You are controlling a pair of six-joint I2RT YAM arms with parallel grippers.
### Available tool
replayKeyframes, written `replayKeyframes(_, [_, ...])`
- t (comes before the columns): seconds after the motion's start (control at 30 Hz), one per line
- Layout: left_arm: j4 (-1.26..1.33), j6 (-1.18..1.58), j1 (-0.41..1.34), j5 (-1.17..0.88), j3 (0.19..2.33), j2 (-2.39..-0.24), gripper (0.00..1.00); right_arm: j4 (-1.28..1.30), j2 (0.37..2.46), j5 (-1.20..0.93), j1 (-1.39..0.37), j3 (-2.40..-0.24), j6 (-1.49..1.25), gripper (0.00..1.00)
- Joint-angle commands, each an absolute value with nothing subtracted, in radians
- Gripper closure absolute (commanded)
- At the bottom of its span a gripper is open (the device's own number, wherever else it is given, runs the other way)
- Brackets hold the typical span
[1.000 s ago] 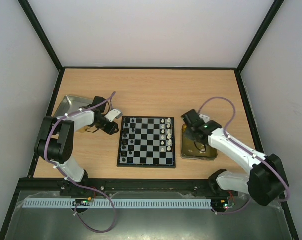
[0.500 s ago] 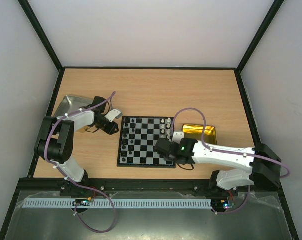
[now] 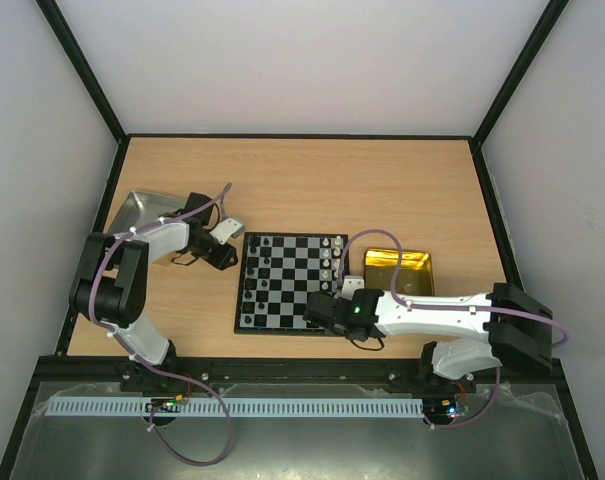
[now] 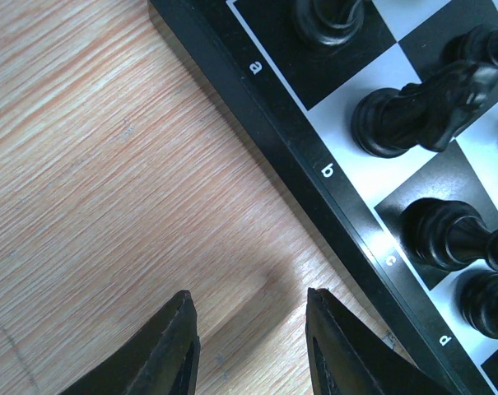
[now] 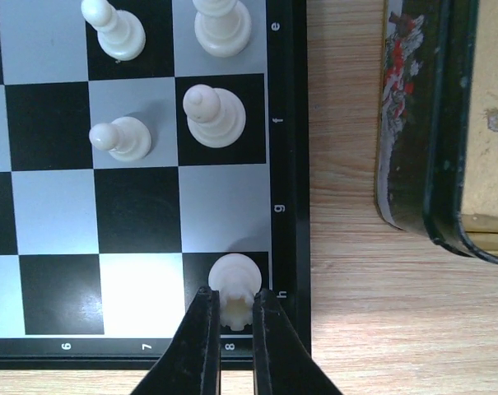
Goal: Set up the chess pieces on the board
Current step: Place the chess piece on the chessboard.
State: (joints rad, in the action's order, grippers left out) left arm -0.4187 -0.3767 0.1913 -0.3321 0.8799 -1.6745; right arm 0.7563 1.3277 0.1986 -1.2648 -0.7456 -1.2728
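On the desk (image 3: 302, 180): board (image 3: 294, 285) lies between the arms, with black chess pieces (image 3: 252, 272) down its left side and white chess pieces (image 3: 332, 262) down its right.
Right claw (image 5: 232, 300): pinching a white piece (image 5: 235, 278) on the board's near right corner square, by rim marks h and 8.
Left claw (image 4: 249, 329): spread, over bare desk just beside the board's left rim.
Gold tray (image 3: 398, 270): just right of the board.

Table (image 4: 109, 164) – matt wood grain; board (image 5: 133, 214) – glossy; gold tray (image 3: 399, 265) – shiny metal.
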Motion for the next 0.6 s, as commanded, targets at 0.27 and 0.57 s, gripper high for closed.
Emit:
replayKeyframes(0.27, [-0.471, -0.371, 0.193, -0.282, 0.856, -1.701, 0.62, 0.730, 1.348, 0.184, -1.273, -0.741, -1.284, 0.97])
replayKeyframes(0.57, [-0.474, -0.370, 0.194, -0.281, 0.858, -1.697, 0.62, 0.735, 1.348, 0.173, -1.284, -0.739, -1.288, 0.97])
